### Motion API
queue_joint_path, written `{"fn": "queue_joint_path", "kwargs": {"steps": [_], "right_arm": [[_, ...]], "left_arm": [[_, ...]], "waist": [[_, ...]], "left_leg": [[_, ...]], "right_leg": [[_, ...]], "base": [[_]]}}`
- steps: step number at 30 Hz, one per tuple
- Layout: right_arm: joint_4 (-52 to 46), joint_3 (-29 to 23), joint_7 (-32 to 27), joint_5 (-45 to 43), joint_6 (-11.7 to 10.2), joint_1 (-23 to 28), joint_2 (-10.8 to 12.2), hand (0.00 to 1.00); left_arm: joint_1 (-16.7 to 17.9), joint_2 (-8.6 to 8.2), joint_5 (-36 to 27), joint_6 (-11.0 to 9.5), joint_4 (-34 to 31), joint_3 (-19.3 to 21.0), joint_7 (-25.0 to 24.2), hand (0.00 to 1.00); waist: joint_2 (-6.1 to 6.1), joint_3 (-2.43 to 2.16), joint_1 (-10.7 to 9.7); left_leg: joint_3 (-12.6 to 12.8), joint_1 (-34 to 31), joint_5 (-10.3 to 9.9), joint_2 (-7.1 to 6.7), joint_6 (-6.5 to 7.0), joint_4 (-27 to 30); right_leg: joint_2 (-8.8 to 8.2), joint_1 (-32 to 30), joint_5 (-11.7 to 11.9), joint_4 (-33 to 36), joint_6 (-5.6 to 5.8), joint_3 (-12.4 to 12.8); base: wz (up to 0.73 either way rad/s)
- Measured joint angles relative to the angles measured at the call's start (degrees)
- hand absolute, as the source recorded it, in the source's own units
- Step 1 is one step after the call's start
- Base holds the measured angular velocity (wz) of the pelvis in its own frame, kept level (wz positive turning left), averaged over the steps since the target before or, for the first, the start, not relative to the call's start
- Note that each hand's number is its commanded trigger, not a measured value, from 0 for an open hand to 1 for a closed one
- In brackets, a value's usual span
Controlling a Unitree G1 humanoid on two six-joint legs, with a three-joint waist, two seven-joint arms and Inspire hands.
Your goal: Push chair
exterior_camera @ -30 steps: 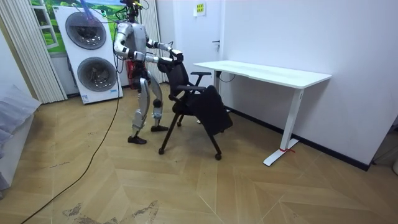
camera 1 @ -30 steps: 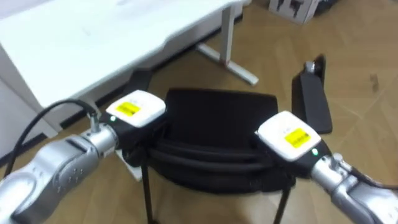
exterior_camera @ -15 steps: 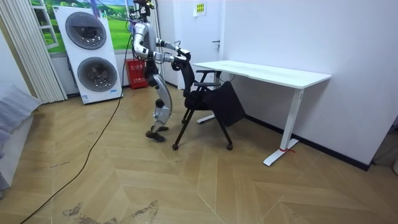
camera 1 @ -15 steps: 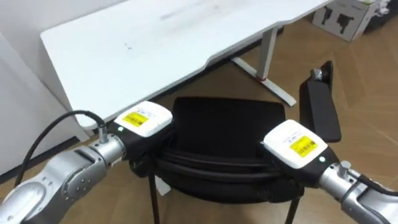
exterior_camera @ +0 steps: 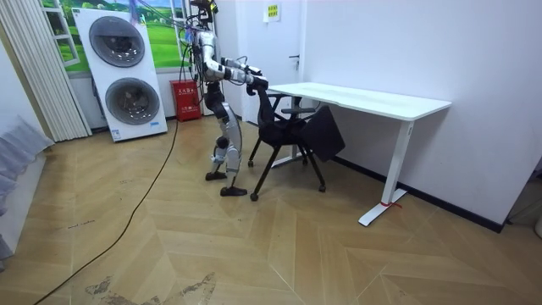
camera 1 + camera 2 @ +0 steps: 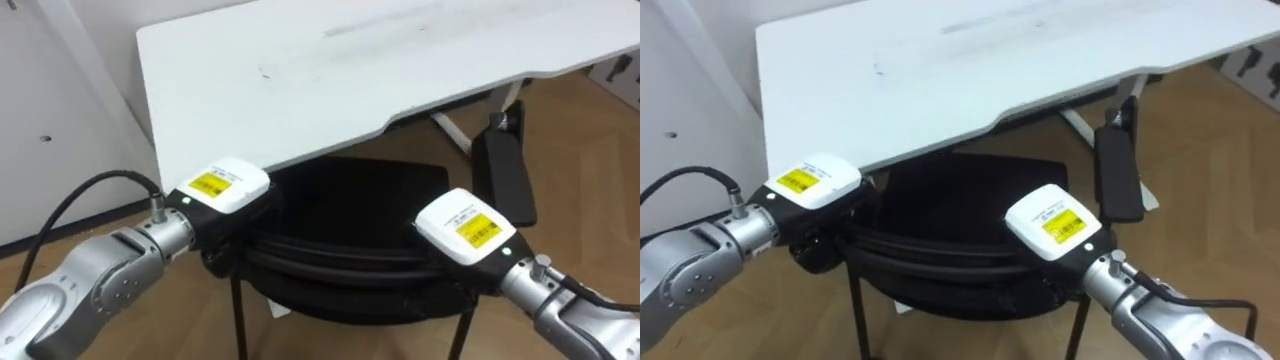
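Black is the main colour before us: a black office chair [image 6: 350, 205] with a padded seat and thin metal legs stands right in front of the robot, at the near edge of a white rectangular desk [image 6: 330, 70]. The far side of the seat meets the near edge of the worktop, close to the worktop's left corner. The chair's flat black armrest [image 6: 505, 180] sticks out on the right side, just below that edge. The left hand [image 6: 222, 190] lies on the left end of the curved black backrest top [image 6: 340, 262], and the right hand [image 6: 462, 228] lies on its right end. Both hands touch the backrest, but we cannot tell whether they grasp it or only press on it, because the chair hides their undersides. In the room view we see the robot standing on the light wooden parquet floor [image 5: 279, 246] at the room view's left of the chair, with both arms stretched forward to the backrest and one foot ahead of the other. There the chair is at the desk's end on the room view's left. Two white washing machines [image 5: 123, 72], one stacked on the other, stand behind the robot by the wall.
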Motion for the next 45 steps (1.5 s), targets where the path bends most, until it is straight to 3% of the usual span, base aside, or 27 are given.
{"fn": "queue_joint_path", "kwargs": {"steps": [2,5,6,8,10,12,15,17,18,20,21,22,23,24,25,30,35,38,40,44,45], "right_arm": [[-0.9,0.1,1.3,0.2,0.4,0.0,-0.1,1.0],[-1.5,0.1,2.8,0.2,0.5,0.0,0.1,1.0],[-1.5,0.2,3.0,0.2,0.5,0.0,0.3,1.0],[-1.5,0.2,3.4,0.2,0.4,0.0,0.3,1.0],[-1.1,0.5,3.6,0.2,0.2,0.2,1.1,1.0],[-1.1,0.5,3.6,0.3,0.0,0.6,1.1,1.0],[-1.1,0.8,3.6,0.5,0.3,0.9,0.9,1.0],[-1.0,0.9,3.6,0.5,0.5,0.9,0.8,1.0],[-1.0,0.9,3.6,0.5,0.5,0.9,0.7,1.0],[-1.2,0.9,3.4,1.9,0.3,0.8,-0.6,1.0],[-1.2,0.9,3.0,2.0,0.4,0.8,-1.3,1.0],[-1.2,1.0,2.9,2.0,0.3,0.8,-2.0,1.0],[-1.1,1.2,3.3,1.9,0.4,0.9,-2.2,1.0],[-1.1,1.7,3.7,1.8,0.2,1.0,-2.7,1.0],[-1.3,1.7,3.7,1.8,-0.2,1.0,-3.0,1.0],[-1.7,1.6,3.6,1.4,0.2,1.0,-3.0,1.0],[-3.2,0.9,4.9,1.0,0.4,1.1,-3.4,1.0],[-3.2,0.8,4.8,0.9,0.5,1.4,-3.4,1.0],[-3.2,0.7,4.8,0.8,0.5,1.5,-3.4,1.0],[-3.2,0.7,4.8,0.8,0.5,1.6,-3.2,1.0],[-3.2,0.7,4.7,0.8,0.6,1.6,-3.1,1.0]], "left_arm": [[0.0,0.33,-0.2,0.0,-0.2,0.0,0.0,1.0],[0.1,0.76,-0.5,-0.3,-0.2,0.1,-0.4,1.0],[0.2,1.34,-1.3,-0.7,-0.2,0.1,-0.6,1.0],[0.7,1.27,-1.5,-0.6,-0.2,0.1,-0.6,1.0],[1.1,1.11,-1.2,-0.1,-0.2,0.1,-1.2,1.0],[1.2,1.05,-1.1,-0.1,-0.2,0.1,-1.3,1.0],[1.5,0.91,-1.1,-0.1,-0.2,0.1,-1.3,1.0],[1.9,0.63,-0.9,0.1,-0.2,0.1,-1.2,1.0],[2.0,0.29,-0.6,0.1,-0.1,0.1,-1.2,1.0],[2.0,-0.76,-0.1,0.1,-0.1,0.1,-0.9,1.0],[2.0,-0.98,-0.2,0.0,-0.1,0.1,-0.7,1.0],[2.5,-1.06,-0.7,-0.3,-0.1,0.1,-0.7,1.0],[3.2,-1.06,-1.1,-0.4,-0.1,0.2,-0.7,1.0],[4.5,-0.97,-1.7,-0.7,-0.4,0.5,-0.7,1.0],[4.6,-0.99,-1.7,-1.0,-0.8,0.7,-0.7,1.0],[4.6,-1.22,-1.7,-1.7,-0.9,1.5,-1.3,1.0],[4.6,-1.44,-1.8,-2.1,-1.0,1.8,-1.4,1.0],[4.8,-1.64,-1.8,-2.3,-1.0,1.9,-1.5,1.0],[4.8,-1.67,-1.8,-2.6,-1.0,2.1,-1.6,1.0],[4.8,-1.42,-1.8,-3.3,-1.0,2.5,-1.6,1.0],[4.8,-1.41,-1.9,-3.4,-1.0,2.5,-1.6,1.0]], "waist": [[0.01,0.0,0.4],[0.14,-0.09,1.6],[-0.05,-0.08,1.6],[-0.02,-0.11,1.0],[-0.33,-0.21,0.9],[-0.62,-0.21,0.5],[-1.38,-0.34,0.3],[-1.87,-0.3,0.4],[-2.65,0.05,0.1],[-2.65,-0.05,-0.3],[-2.68,-0.11,0.0],[-2.75,-0.19,1.1],[-3.17,-0.67,1.7],[-3.5,-1.44,1.9],[-3.5,-1.38,2.0],[-4.23,-0.54,2.1],[-4.29,-0.5,2.7],[-4.63,-0.26,3.1],[-4.14,-0.49,4.0],[-3.93,-0.49,4.6],[-3.52,-0.47,4.7]], "left_leg": [[-0.9,0.6,-0.1,0.11,-0.25,-0.4],[-0.4,1.9,-0.9,1.62,-1.43,0.0],[-0.1,2.0,-1.1,2.29,-1.72,0.8],[1.0,1.0,-1.1,3.18,-1.74,4.3],[3.1,-0.7,-1.0,5.04,-1.92,10.6],[3.6,-1.6,-0.6,6.23,-2.46,14.0],[3.4,-1.6,0.6,7.06,-4.1,15.2],[3.5,-1.9,2.1,7.06,-3.88,15.8],[3.5,-2.9,2.7,6.5,-3.67,15.8],[4.2,-6.1,2.1,3.82,-2.81,12.1],[5.4,-7.9,2.8,1.91,-2.39,7.5],[6.1,-8.7,7.7,-0.15,0.05,3.6],[6.2,-8.4,8.8,-0.6,0.14,2.4],[5.9,-7.3,9.4,-1.21,0.14,0.3],[5.7,-6.4,10.2,-2.01,0.2,-0.9],[6.2,-5.5,10.8,-2.33,0.09,-2.6],[6.4,-5.3,11.3,-3.3,0.32,-3.8],[6.3,-4.5,11.3,-3.8,0.37,-4.0],[6.7,-4.5,11.2,-3.41,0.51,-4.1],[7.4,-4.4,11.1,-2.89,0.54,-4.5],[7.5,-4.6,11.1,-2.23,0.55,-4.5]], "right_leg": [[0.82,0.5,-0.9,0.0,0.0,1.3],[2.58,1.6,-2.2,-0.1,-0.87,2.0],[2.87,2.0,-3.0,0.2,-1.32,1.7],[3.01,3.1,-4.1,0.8,-1.92,0.3],[3.35,4.6,-6.5,2.6,-2.89,-1.2],[3.33,6.0,-8.1,3.7,-3.62,-2.8],[3.54,7.6,-9.6,4.2,-4.89,-4.6],[3.5,8.5,-10.0,3.6,-5.46,-5.0],[3.42,9.3,-10.0,2.8,-5.63,-4.9],[3.0,9.1,-10.1,2.1,-5.81,-5.2],[2.45,9.0,-10.0,2.0,-5.85,-5.3],[2.27,9.0,-10.0,1.8,-5.83,-4.5],[2.15,9.1,-10.1,1.5,-5.76,-3.6],[2.09,9.5,-9.8,0.4,-5.32,-3.0],[1.98,9.8,-9.6,-0.3,-5.09,-2.7],[1.79,9.7,-9.4,-1.1,-5.14,-2.7],[0.66,8.3,-10.0,0.6,-4.83,-1.8],[0.23,8.3,-10.2,1.4,-4.57,-1.0],[0.44,7.8,-10.0,1.1,-4.47,0.0],[0.77,7.7,-9.1,0.3,-4.45,0.4],[1.39,7.8,-8.3,-0.9,-4.44,0.6]], "base": [[0.15],[-0.09],[0.18],[0.29],[0.28],[0.39],[0.31],[0.26],[0.4],[0.26],[-0.29],[-0.51],[-0.44],[-0.19],[0.0],[-0.02],[-0.08],[-0.11],[-0.23],[-0.14],[-0.19]]}}
